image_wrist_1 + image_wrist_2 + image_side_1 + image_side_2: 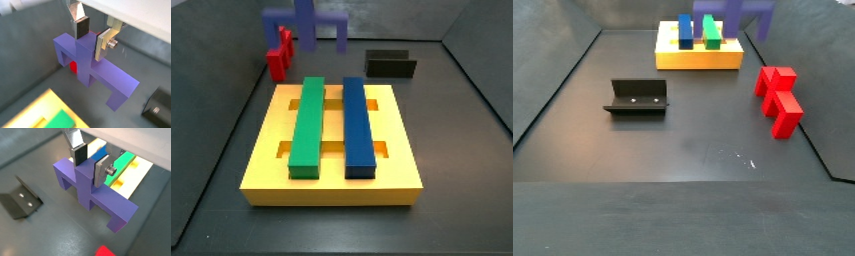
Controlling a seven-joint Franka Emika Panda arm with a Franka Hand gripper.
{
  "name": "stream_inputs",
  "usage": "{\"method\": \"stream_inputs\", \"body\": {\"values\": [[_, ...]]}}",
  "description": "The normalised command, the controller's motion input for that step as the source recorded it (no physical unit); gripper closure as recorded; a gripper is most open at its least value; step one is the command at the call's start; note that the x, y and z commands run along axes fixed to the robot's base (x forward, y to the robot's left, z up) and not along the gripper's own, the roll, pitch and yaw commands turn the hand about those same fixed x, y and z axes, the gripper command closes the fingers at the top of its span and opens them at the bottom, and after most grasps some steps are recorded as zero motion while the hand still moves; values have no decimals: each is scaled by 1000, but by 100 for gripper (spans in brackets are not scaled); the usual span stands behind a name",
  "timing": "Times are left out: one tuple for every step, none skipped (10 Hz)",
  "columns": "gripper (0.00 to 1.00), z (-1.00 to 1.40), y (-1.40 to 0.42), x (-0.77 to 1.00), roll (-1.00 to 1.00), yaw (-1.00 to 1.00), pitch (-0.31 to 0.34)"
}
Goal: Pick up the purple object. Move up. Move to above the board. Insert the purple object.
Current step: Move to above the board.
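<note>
Gripper (89, 162) clamped on the raised centre of the purple object (90, 193), held in the air beyond the board's (331, 182) far end: carry it level over the board, legs over slots, before descending.

Both wrist views look steeply down, close past the pincer (91, 36); both side views stand farther off at opposite ends (sharing the board (265, 150)).
</note>
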Motion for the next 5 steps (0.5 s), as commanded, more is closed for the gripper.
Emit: {"method": "stream_inputs", "body": {"values": [[100, 1400, 4, -18, -33, -4, 7], [100, 790, -2, 51, -18, -7, 78], [100, 576, -3, 47, -15, -6, 102], [100, 251, -4, 42, -20, -6, 81], [100, 398, -1400, 617, -130, 42, 139]]}}
